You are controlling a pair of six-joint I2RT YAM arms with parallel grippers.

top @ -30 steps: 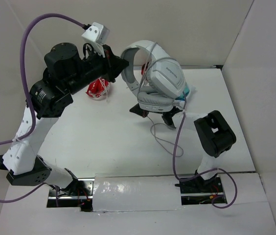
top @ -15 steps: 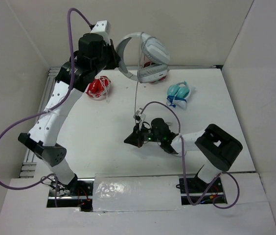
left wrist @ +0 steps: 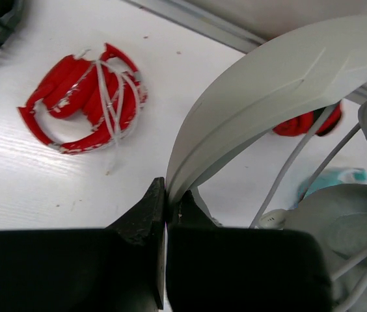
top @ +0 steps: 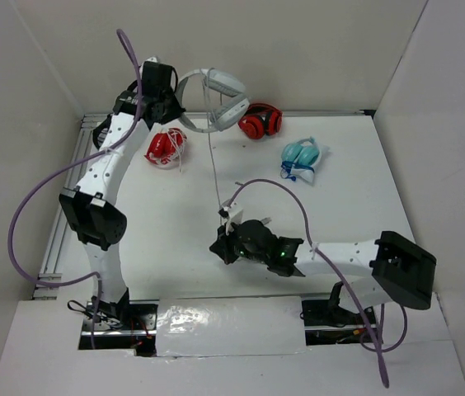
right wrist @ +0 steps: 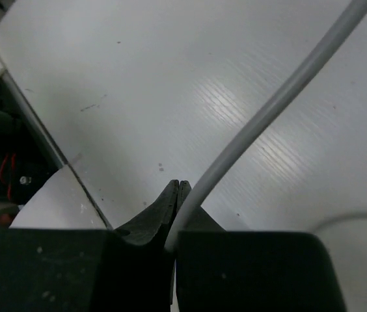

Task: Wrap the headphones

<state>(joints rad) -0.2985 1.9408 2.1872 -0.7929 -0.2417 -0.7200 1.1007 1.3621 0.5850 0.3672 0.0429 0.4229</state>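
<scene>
- The left fingers (left wrist: pixel 161 203) are pinching shut on the wide headband of the headphones (top: pixel 216 82). They are holding the big white pair up above the far left part of the tabletop (top: pixel 158 214).
- Right beneath that grip, the small red headphones (top: pixel 164 147) are lying flat on the tabletop with pale cord wound round them.
- In the left wrist view the white earcups are running off the right edge, grey and blurred, so their shape is hard to make out there.
- The thin grey cable (top: pixel 214 165) is dropping from the earcups in a straight line toward the near side.
- The right fingers (right wrist: pixel 176 192) are closing tight on that cable, low over the middle of the tabletop.
- Past that pinch the cable is slipping out of the right wrist view, and the dark wrist is covering it from above, but its pale free end is showing just past the wrist's far side.
- The second red headphones (top: pixel 260 122) are sitting at the far edge, partly tucked behind a white earcup. The left wrist view is catching only a red sliver of them.
- The light-blue headphones (top: pixel 302 154) are lying further right, well apart from both arms.
</scene>
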